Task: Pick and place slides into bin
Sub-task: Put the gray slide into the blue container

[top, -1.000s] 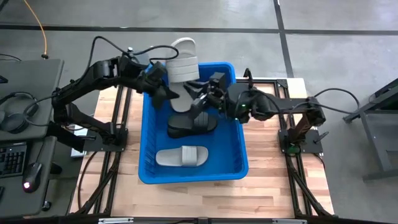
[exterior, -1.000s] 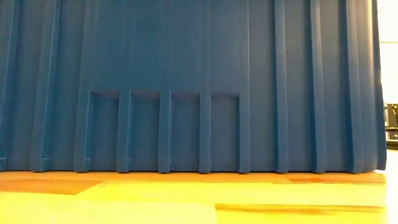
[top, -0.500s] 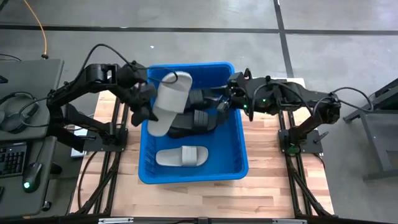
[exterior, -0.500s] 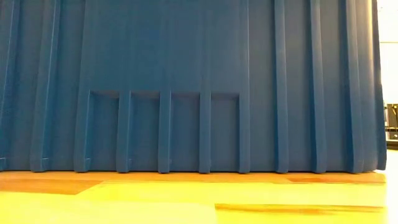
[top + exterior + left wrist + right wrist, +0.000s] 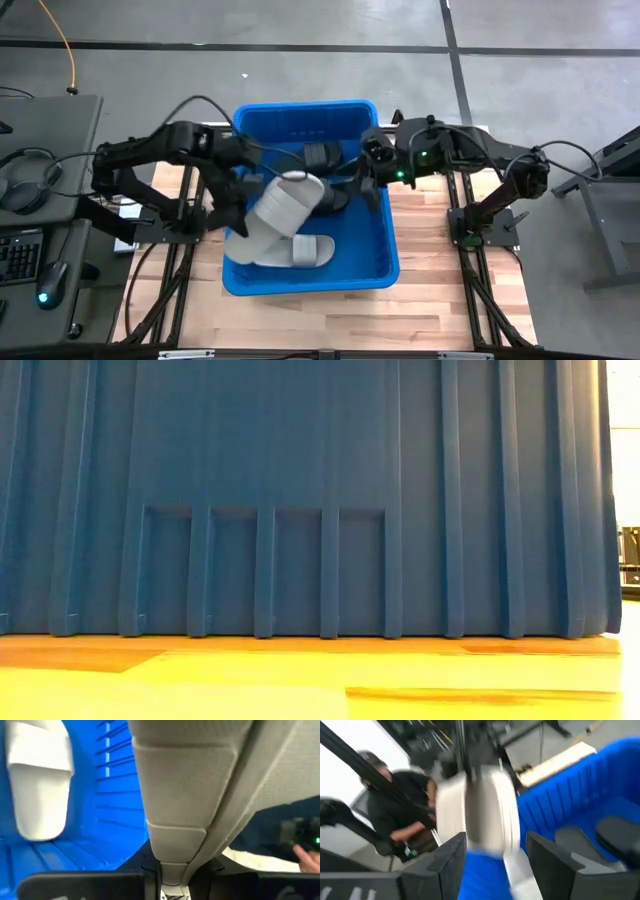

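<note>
The blue bin [image 5: 385, 262] stands in the middle of the table; the low view shows only its ribbed wall [image 5: 300, 500]. My left gripper [image 5: 238, 222] is over the bin's left half, shut on a light grey slide [image 5: 280, 208]. A second grey slide [image 5: 293, 250] lies flat on the bin's floor, also in the left wrist view [image 5: 39, 785]. Two black slides [image 5: 322, 155] [image 5: 338, 197] lie in the bin's far half. My right gripper [image 5: 366, 180] is open and empty at the bin's right wall; in its own view [image 5: 495, 870] its fingers stand wide apart. My left gripper pinches one end of the grey slide [image 5: 175, 862] between its two fingers, which lie along its length. The slide runs away from the fingers toward the bin's middle [image 5: 305, 190], tilted and lifted clear above the other grey slide. The gripper's body hides the exact place of contact.
The bin covers the middle of the wooden table [image 5: 440, 300]. A person [image 5: 395, 810] shows in the room beyond the table. A desk with keyboard, mouse and headphones [image 5: 40, 200] stands to the left, off the table.
My left gripper has carried the grey slide from above the bin's far rim toward the near edge and lower, still above the bin; the slide has turned from lying along the bin to slanting across it. My right gripper has drawn back toward the bin's right wall.
</note>
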